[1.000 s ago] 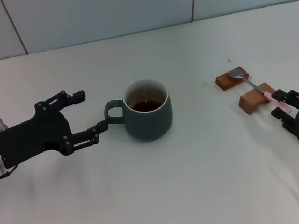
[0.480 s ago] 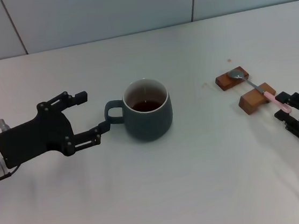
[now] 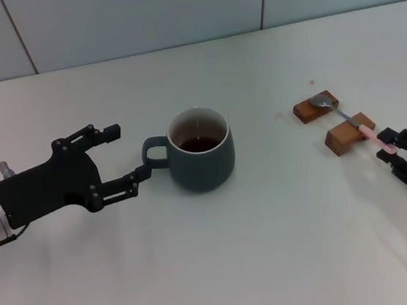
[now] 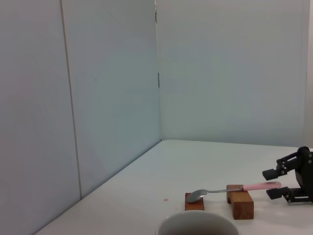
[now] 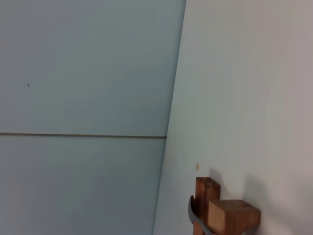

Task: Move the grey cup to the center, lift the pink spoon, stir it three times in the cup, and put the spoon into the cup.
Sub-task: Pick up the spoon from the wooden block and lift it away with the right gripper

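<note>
Cup [image 3: 202,157]: one only, standing mid-bench [image 3: 273,247] with dark liquid inside and its handle turned to the robot's left. Going left to right, the left gripper [image 3: 121,156] was spread wide beside that handle, holding nothing, its lower finger near the loop. Two wooden blocks [image 3: 334,121] lay well to the right, and one spoon [image 3: 352,124] rested across them, bowl on the far block. The right gripper [image 3: 396,148] was open about the pink handle's end, not clamped. No writing could be read anywhere.
</note>
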`<state>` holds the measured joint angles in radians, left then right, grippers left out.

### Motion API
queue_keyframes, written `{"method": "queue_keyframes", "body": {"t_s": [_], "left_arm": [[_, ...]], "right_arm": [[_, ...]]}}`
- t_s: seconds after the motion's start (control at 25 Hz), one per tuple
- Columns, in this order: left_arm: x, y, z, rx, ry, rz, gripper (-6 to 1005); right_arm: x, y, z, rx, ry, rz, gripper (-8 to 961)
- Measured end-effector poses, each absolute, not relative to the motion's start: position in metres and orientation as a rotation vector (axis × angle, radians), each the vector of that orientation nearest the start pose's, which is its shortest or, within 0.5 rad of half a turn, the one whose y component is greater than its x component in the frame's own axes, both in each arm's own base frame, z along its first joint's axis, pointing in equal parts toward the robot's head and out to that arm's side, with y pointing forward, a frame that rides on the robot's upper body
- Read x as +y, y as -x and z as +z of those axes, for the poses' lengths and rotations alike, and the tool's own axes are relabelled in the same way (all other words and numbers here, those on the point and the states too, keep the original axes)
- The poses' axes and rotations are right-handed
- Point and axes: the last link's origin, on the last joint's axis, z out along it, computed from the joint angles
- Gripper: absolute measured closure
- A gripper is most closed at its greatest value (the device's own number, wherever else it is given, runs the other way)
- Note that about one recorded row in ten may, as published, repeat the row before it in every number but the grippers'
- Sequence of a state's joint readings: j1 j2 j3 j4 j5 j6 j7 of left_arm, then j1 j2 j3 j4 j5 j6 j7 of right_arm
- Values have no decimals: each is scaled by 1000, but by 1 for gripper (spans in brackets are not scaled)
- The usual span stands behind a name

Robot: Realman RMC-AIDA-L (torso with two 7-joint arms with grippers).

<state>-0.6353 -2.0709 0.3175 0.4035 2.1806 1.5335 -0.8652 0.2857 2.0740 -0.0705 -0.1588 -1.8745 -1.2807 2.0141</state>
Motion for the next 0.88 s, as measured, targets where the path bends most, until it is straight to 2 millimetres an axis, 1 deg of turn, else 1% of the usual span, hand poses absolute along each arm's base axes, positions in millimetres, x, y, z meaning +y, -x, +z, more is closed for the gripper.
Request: {"method": "queue_keyframes", "body": {"t_s": [0.08, 0.48, 0.88], "left_arm": [[337, 264, -18, -211, 2622, -745, 158], [338, 263, -18, -209, 2623, -747, 158], [339, 262, -18, -200, 2629, -746, 158]], "right_arm": [[250, -388, -14, 2070, 1136, 1403, 544], [249, -388, -14, 2068, 1135, 1405, 615], [250, -388, -13, 2060, 1137, 1404, 634]]}}
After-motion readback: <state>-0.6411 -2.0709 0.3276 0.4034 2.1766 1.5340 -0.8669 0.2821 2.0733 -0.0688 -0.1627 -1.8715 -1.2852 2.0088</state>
